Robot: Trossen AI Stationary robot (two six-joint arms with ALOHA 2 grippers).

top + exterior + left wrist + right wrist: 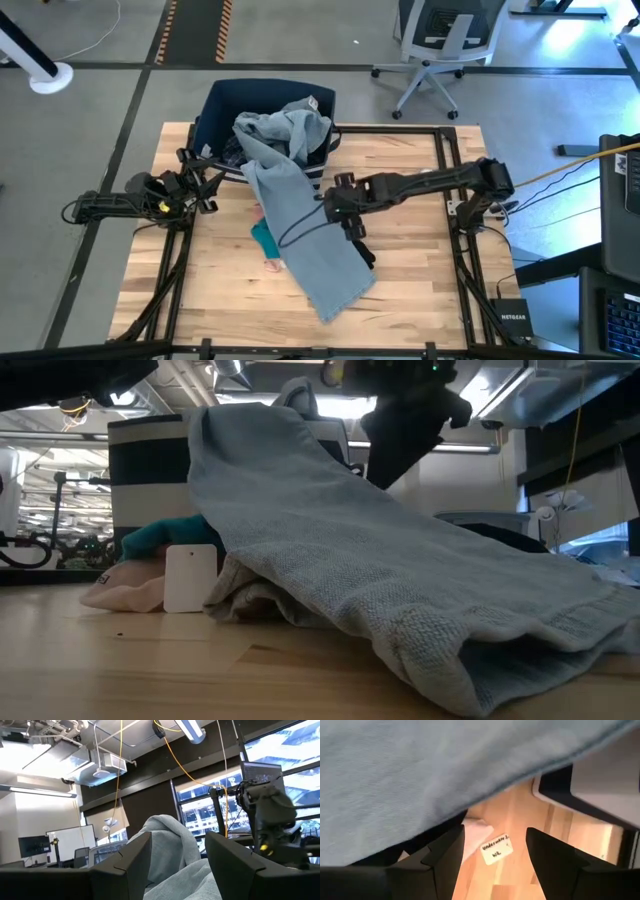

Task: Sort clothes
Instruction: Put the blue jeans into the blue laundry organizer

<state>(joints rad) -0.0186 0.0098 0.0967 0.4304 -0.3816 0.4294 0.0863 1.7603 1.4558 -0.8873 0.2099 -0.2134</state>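
A long pale blue-grey denim piece [300, 215] is seen draped out of the navy striped bin [225, 115] and down across the wooden surface [420, 270], its far end lying flat near the front edge. The right tool [325, 200] is held above the middle of that cloth, and its fingers [442, 852] are about half open with nothing pinched between them; a white label [496, 848] is glimpsed on the wood beneath. The left tool [213, 180] is parked beside the bin's front corner, its fingers [127, 865] likewise parted and empty, with denim just ahead of them. A teal piece [263, 238] and a pink piece [125, 590] are tucked at the denim's edge, partly covered by it.
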